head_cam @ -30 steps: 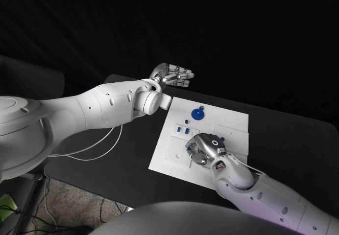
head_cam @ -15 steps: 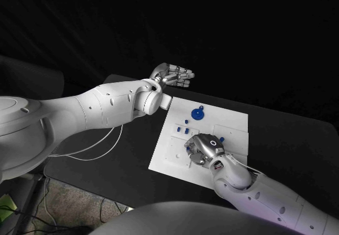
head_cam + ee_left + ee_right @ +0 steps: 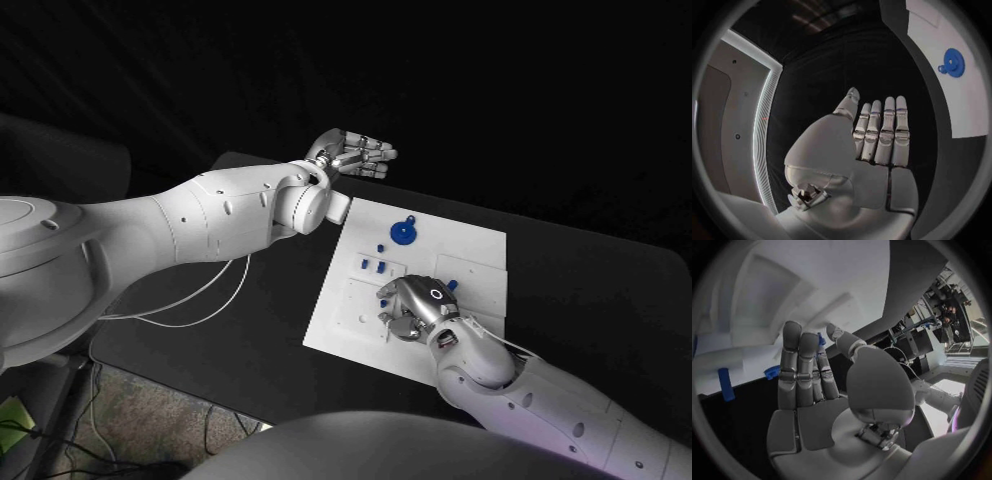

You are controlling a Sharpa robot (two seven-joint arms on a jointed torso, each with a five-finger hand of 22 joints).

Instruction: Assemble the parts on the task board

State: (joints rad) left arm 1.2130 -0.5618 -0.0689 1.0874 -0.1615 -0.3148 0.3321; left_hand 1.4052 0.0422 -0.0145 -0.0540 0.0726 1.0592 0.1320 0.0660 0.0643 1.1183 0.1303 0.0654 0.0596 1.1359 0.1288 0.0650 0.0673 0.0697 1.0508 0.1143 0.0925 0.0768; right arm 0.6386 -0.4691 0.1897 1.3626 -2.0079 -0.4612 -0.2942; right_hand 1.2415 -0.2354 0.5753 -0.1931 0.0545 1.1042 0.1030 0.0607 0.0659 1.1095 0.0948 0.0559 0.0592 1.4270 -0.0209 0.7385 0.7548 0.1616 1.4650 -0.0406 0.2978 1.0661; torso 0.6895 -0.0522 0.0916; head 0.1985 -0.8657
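surface (image 3: 577,270): black, dark room behind
left hand (image 3: 355,154): fingers straight and together, holding nothing, parked off the far corner — likely kept clear
task board (image 3: 483,250): mid-surface; blue gear (image 3: 404,233) near its far edge
right hand (image 3: 411,308): low over the board's middle — grip hidden, cannot tell

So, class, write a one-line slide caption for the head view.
Right hand works over the white task board; left hand waits beyond it.
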